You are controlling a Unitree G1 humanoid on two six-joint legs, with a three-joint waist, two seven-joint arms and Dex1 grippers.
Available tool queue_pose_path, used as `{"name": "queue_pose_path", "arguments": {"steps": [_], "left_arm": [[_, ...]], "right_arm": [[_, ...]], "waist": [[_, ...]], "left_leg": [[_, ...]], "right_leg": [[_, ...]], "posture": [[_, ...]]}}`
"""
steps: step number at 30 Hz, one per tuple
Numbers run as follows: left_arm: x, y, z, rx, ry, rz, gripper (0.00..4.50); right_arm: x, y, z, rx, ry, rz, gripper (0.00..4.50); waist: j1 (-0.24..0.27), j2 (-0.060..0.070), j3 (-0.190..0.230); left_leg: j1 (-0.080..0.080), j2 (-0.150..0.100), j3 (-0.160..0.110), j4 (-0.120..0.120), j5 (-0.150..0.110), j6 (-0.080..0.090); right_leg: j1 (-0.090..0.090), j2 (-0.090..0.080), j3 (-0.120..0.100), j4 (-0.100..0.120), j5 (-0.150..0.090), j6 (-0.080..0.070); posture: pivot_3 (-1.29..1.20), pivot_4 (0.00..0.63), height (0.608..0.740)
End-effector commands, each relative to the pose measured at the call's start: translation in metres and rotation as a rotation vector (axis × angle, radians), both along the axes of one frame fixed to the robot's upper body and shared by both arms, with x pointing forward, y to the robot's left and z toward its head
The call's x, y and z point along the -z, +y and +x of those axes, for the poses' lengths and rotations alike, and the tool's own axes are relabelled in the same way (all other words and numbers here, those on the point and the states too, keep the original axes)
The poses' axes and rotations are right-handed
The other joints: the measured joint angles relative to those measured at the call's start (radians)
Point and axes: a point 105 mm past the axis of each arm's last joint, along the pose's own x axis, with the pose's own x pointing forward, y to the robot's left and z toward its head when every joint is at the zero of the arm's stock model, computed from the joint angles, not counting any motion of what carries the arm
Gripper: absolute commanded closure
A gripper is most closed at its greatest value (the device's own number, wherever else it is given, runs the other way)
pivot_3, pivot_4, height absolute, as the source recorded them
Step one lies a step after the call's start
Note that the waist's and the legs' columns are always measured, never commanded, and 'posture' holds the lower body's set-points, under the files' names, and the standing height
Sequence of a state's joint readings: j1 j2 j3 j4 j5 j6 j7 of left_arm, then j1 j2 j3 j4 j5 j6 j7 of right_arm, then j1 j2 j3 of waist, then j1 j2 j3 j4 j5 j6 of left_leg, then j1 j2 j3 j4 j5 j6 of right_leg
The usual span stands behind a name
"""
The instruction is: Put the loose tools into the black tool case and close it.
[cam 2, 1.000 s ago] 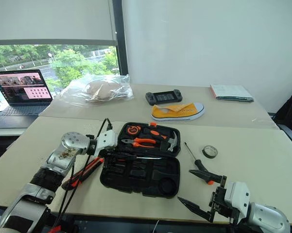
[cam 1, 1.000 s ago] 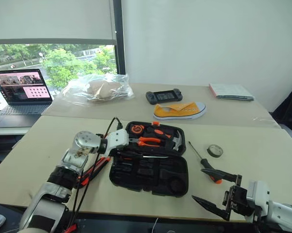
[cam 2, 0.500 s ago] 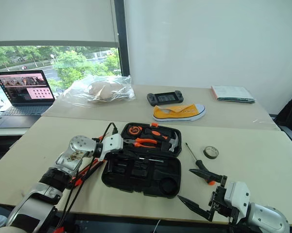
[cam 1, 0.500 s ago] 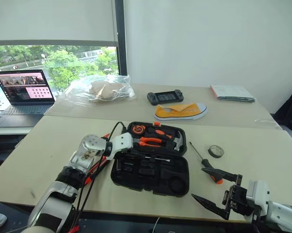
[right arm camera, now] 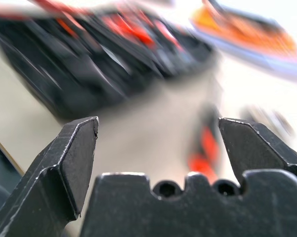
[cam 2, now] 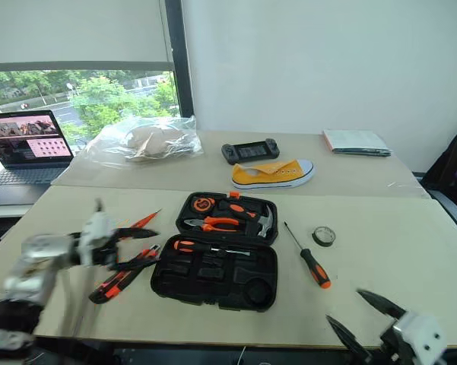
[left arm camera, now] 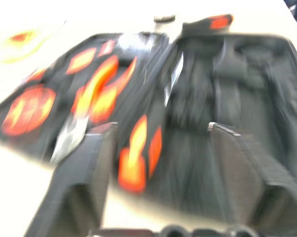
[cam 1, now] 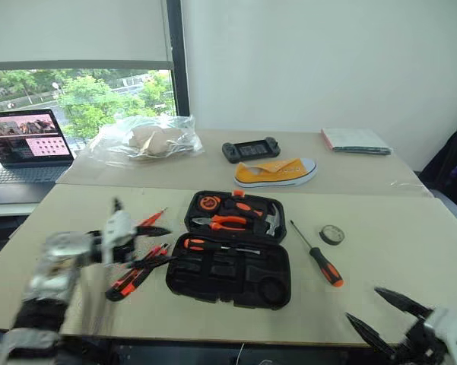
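The left gripper [cam 1: 153,245] stood with fingers spread and nothing between them. The right gripper [cam 1: 388,313] likewise gaped wide, its fingers empty.

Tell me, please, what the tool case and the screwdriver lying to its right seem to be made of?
The tool case looks like matte black moulded plastic, judging by its rounded corners and shaped slots. The screwdriver appears to have a thin dark metal shaft and a black-and-orange handle, probably plastic or rubber; which one cannot be told.

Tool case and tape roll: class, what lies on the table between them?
A black-and-orange screwdriver lies between the tool case and tape roll, seen from the left eye view.
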State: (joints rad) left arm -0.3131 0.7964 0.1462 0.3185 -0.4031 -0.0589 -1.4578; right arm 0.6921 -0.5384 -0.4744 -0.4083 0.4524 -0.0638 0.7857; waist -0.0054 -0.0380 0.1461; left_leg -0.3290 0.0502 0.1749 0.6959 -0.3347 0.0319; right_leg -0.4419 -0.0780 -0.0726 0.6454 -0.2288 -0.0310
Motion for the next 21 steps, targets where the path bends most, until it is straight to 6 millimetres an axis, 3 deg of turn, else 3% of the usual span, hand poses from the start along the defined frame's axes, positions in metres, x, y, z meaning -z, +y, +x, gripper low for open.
{"name": "queue_pose_path", "arguments": {"steps": [1,5,9,14,18,21], "left_arm": [[-0.006,0.015,-0.014,-0.021,-0.013,-0.014,0.11],[-0.004,0.021,-0.024,-0.04,-0.006,-0.023,0.11],[-0.003,0.005,-0.024,-0.012,-0.018,-0.047,0.11],[-0.006,-0.007,-0.02,-0.007,-0.043,-0.061,0.11],[-0.009,-0.01,-0.02,-0.005,-0.06,-0.061,0.0],[-0.013,-0.01,-0.022,-0.014,-0.073,-0.063,0.0]], "right_arm": [[-0.009,-0.003,0.01,0.025,-0.01,-0.008,0.0],[-0.013,-0.001,0.038,0.032,0.04,-0.014,0.0],[-0.012,0.007,0.081,0.022,0.159,-0.04,0.0],[-0.003,0.008,0.115,0.07,0.262,-0.087,0.0],[0.003,0.003,0.127,0.099,0.315,-0.134,1.04],[-0.007,0.002,0.131,0.118,0.271,-0.122,2.05]], "waist": [[0.002,0.001,0.0],[0.008,0.001,0.001],[0.008,0.001,0.001],[0.011,0.002,0.0],[0.015,0.002,0.0],[0.014,0.002,0.0]], "left_leg": [[0.0,0.0,0.0,0.0,-0.001,0.001],[0.0,-0.002,0.0,0.001,-0.002,0.003],[-0.003,-0.002,0.0,0.002,-0.001,0.004],[-0.006,-0.002,-0.002,0.001,0.0,0.003],[-0.01,-0.003,-0.003,0.0,0.001,0.001],[-0.015,-0.003,-0.003,0.001,0.001,0.002]], "right_leg": [[0.001,-0.001,0.0,0.0,-0.001,0.002],[0.001,-0.008,0.001,-0.001,0.0,0.003],[0.0,-0.009,0.001,-0.001,0.005,0.0],[-0.002,0.001,-0.002,-0.003,0.008,-0.005],[-0.007,0.002,-0.005,-0.003,0.007,-0.005],[-0.01,0.002,-0.007,-0.004,0.007,-0.004]], "posture": [[0.0,0.15,0.74],[0.0,0.15,0.74],[0.0,0.15,0.74],[0.0,0.15,0.74],[0.0,0.15,0.74],[0.0,0.15,0.74]]}}
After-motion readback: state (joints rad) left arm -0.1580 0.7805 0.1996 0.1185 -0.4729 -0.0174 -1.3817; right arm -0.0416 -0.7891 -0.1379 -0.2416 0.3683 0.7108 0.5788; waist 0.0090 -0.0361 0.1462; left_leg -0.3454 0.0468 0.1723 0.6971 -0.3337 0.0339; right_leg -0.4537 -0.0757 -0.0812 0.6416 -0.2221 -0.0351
